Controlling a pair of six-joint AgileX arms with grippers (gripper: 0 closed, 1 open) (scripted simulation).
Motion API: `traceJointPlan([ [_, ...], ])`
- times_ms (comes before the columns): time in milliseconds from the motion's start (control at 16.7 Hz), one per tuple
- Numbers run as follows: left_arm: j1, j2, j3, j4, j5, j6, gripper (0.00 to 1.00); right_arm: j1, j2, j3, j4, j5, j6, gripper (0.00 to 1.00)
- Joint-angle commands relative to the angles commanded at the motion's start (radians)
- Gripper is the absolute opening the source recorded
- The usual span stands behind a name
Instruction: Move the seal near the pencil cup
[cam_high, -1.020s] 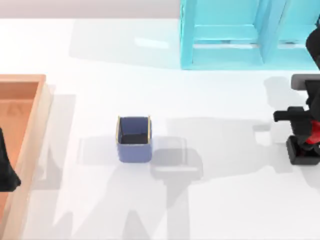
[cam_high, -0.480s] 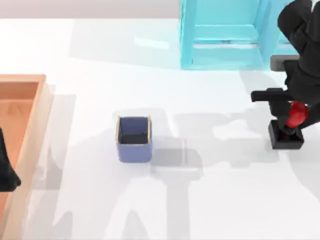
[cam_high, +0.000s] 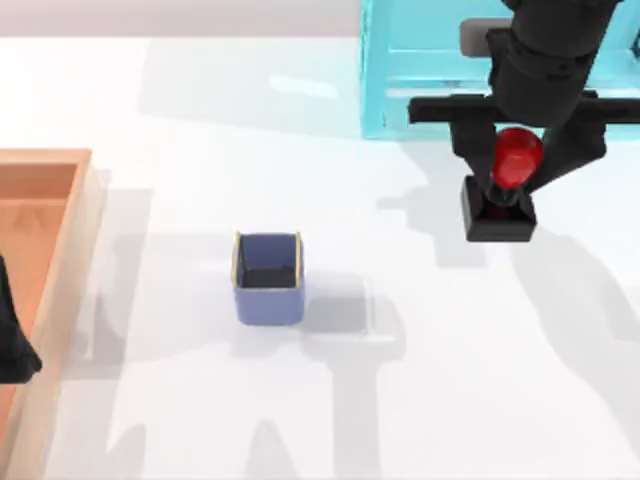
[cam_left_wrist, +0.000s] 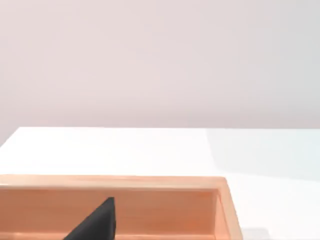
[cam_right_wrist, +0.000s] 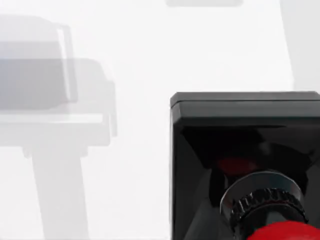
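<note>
Orange tray (cam_high: 60, 260) — cut off at left edge.

Right pincer (cam_high: 517, 165) clamped, raised; left arm at table's left.

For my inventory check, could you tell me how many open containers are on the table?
2: the pencil cup near the table's middle and the orange tray at its left edge.
</note>
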Motion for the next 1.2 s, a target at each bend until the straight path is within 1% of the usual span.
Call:
traceJointPlan([
  [180,0.000,0.000,0.000,0.000,0.000,0.000,1.00,0.020,0.002,0.034,-0.031,0.001,0.020,0.00],
  [480,0.000,0.000,0.000,0.000,0.000,0.000,1.00,0.031,0.002,0.023,-0.012,0.006,0.032,0.00],
  [600,0.000,0.000,0.000,0.000,0.000,0.000,1.00,0.078,0.020,-0.001,0.046,0.027,0.073,0.00],
  [900,0.000,0.000,0.000,0.000,0.000,0.000,1.00,0.234,0.088,-0.085,0.271,0.097,0.228,0.00],
  [1020,0.000,0.000,0.000,0.000,0.000,0.000,1.00,0.272,0.104,-0.102,0.312,0.116,0.265,0.00],
  [1200,0.000,0.000,0.000,0.000,0.000,0.000,1.00,0.276,0.106,-0.103,0.317,0.118,0.269,0.00],
])
